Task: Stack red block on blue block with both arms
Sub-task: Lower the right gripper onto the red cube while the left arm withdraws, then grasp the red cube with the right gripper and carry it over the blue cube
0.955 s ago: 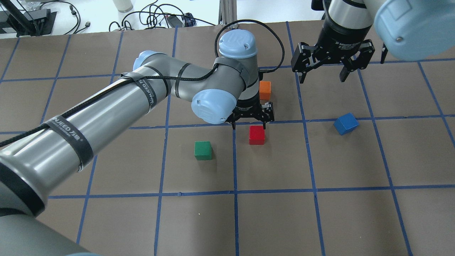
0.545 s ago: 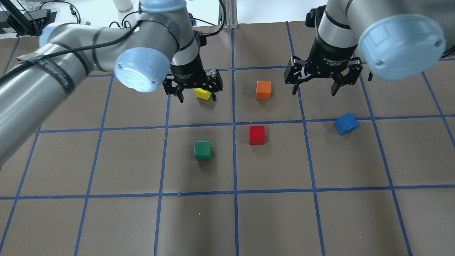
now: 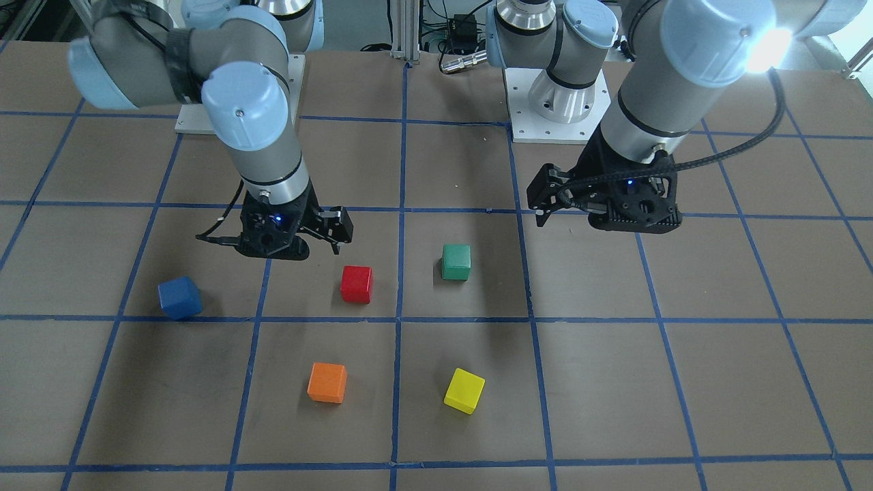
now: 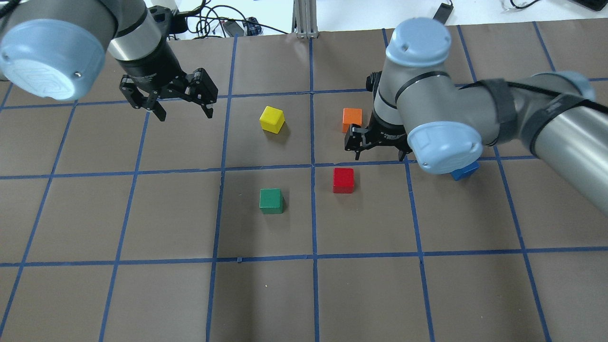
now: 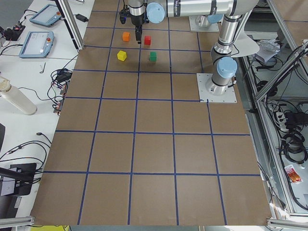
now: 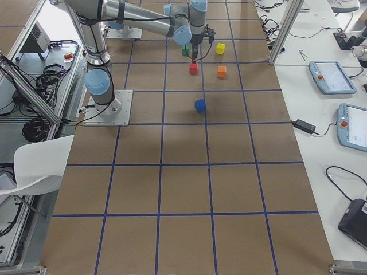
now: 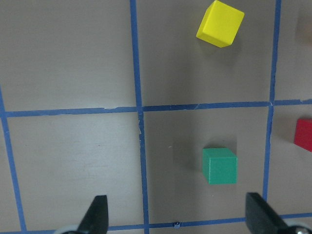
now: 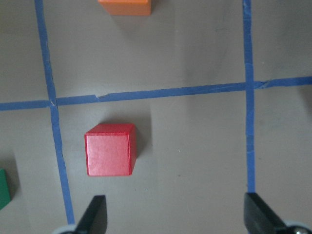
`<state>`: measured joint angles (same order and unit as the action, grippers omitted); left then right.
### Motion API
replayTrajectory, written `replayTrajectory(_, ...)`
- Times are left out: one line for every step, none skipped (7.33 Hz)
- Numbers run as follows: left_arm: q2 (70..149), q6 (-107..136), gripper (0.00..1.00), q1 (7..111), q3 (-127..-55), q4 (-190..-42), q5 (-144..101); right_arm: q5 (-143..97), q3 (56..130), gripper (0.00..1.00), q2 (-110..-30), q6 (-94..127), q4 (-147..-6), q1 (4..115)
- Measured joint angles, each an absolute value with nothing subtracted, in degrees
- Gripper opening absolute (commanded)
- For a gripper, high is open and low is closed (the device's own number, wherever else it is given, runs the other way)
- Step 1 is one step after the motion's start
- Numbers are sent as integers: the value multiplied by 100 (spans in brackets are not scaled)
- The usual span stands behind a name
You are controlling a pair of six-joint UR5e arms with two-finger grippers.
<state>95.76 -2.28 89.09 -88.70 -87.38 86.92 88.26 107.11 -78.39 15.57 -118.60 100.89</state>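
Observation:
The red block (image 4: 343, 180) sits on the brown table near the middle; it also shows in the front view (image 3: 356, 284) and the right wrist view (image 8: 108, 155). The blue block (image 4: 463, 172) lies to its right, mostly hidden under my right arm's elbow cap, and is plain in the front view (image 3: 180, 298). My right gripper (image 4: 379, 153) is open and empty, hovering just beyond and right of the red block (image 8: 176, 217). My left gripper (image 4: 184, 114) is open and empty at the far left, above bare table (image 7: 178, 217).
A green block (image 4: 271, 200) sits left of the red one. A yellow block (image 4: 272, 118) and an orange block (image 4: 352, 118) sit farther back; the orange one is close to my right gripper. Blue tape lines grid the table.
My left gripper has pulled away from above the red block, past the yellow block, to the far left. My right gripper has come in from the back right and lowered beside the red block.

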Motion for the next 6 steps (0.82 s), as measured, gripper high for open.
replayTrajectory(9459, -356, 100, 8800, -8891, -8780, 8686, 8823, 10869, 100, -7547, 1766, -12327, 10252)
replayTrajectory(9386, -410, 100, 8749, -8925, -8794, 8689, 8817, 10934, 100, -7323, 1980, -12635, 10380)
replayTrajectory(9315, -445, 100, 8733, -8971, -8798, 8702, 8806, 10955, 100, -7163, 2148, -12860, 10462)
replayTrajectory(9230, -484, 100, 8730, -9053, -8782, 8717, 8801, 10957, 100, -7053, 2256, -13031, 10515)
replayTrajectory(9162, -507, 100, 8731, -9141, -8754, 8725, 8799, 10955, 100, -6966, 2347, -13162, 10555)
replayTrajectory(9130, -515, 100, 8738, -9195, -8736, 8732, 8798, 10954, 100, -6880, 2418, -13277, 10600)
